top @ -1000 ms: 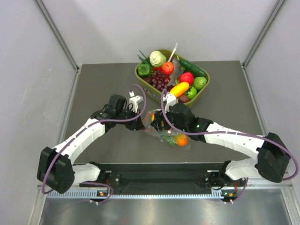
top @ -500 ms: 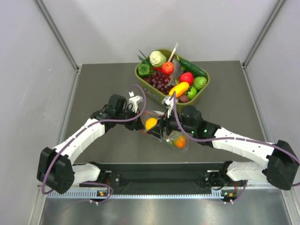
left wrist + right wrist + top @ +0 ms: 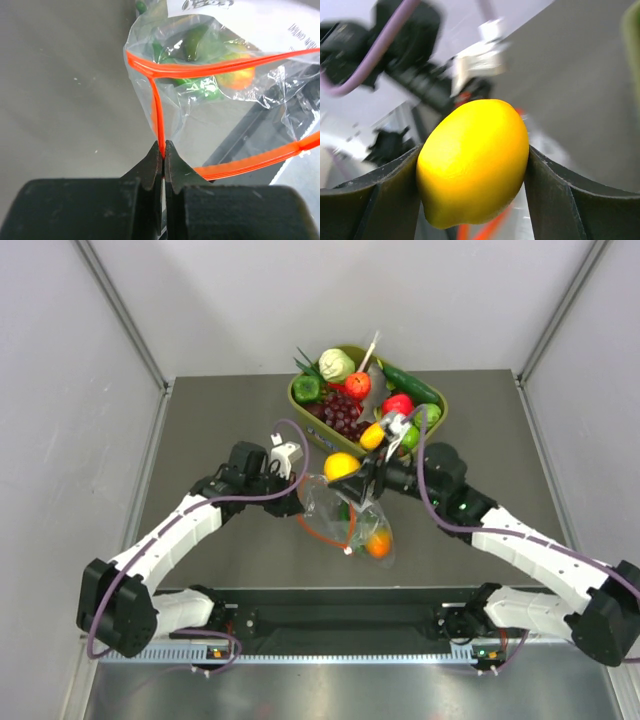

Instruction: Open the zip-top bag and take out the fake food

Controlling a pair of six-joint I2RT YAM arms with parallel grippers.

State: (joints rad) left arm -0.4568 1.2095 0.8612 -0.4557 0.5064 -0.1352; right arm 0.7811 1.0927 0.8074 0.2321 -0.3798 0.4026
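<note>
Bag: clear, crinkly plastic with an orange-red zip strip. Its mouth is open wide.
Bag place: one corner of the zip strip is pinched tight between the left fingers. The rest spreads out past their tips.
Lemon: yellow and shiny, out of the bag, squeezed between the right fingers and touching both.
Orange-and-green fruit: inside the bag, at the end far from the left fingers.
Green pieces: inside the bag, beside that fruit.
</note>
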